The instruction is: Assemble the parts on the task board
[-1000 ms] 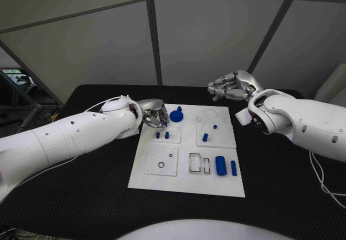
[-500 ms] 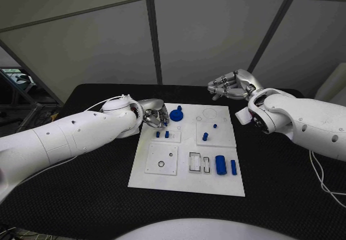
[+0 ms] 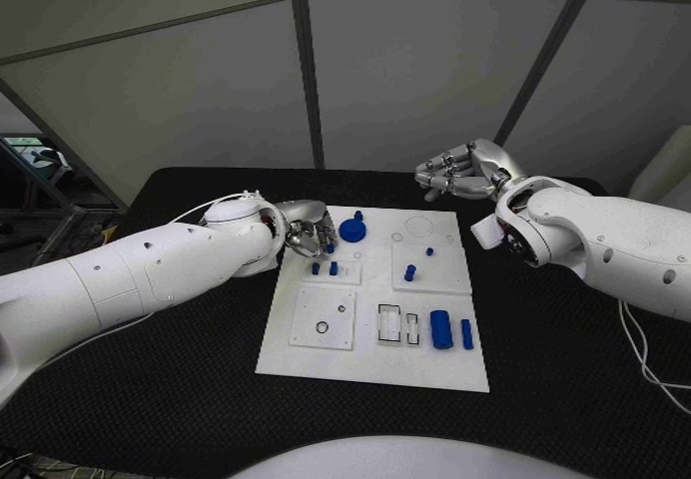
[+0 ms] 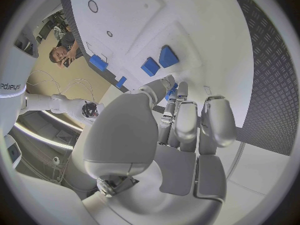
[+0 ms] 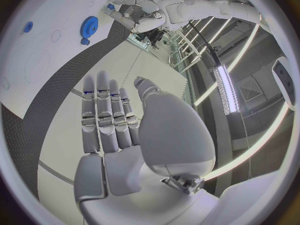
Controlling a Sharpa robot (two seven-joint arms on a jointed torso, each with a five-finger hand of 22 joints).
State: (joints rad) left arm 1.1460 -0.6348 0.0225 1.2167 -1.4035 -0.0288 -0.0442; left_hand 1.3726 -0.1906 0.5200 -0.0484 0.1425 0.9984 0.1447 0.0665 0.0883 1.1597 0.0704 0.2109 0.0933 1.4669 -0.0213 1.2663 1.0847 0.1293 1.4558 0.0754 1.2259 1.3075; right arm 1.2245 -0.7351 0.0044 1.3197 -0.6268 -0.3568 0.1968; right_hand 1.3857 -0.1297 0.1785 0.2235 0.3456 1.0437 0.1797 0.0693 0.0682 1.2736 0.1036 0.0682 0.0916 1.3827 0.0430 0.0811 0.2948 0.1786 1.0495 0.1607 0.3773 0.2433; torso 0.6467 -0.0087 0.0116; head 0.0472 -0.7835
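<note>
**Left hand sits beside the gear at the board's upper left**

Black tabletop fills the lower frame under grey wall panels, with the white board lying at centre.

At left of the head view, the left arm reaches in from the left edge and its left hand rests at the board's upper left corner. Its fingers are curled in narrow; the wrist view shows a sliver of blue between the fingertips, so it may be pinching a small part, though I cannot tell for sure. Just right of that hand lies the blue gear, round and flat, with a short peg above it. Below the hand, two small pegs stand side by side on the board.

Moving right, another blue piece sits mid-board, and at the lower right a thick cylinder and a thin pin lie with their long axes running up and down the frame.

At upper right, the right hand hovers off the board's far edge, above the table, fingers loosely bent and holding nothing.

The gear lies to the right of the left hand, near to touching, while the right hand is well apart from it. By my judgement the left hand is the one placed to work in that corner.
</note>
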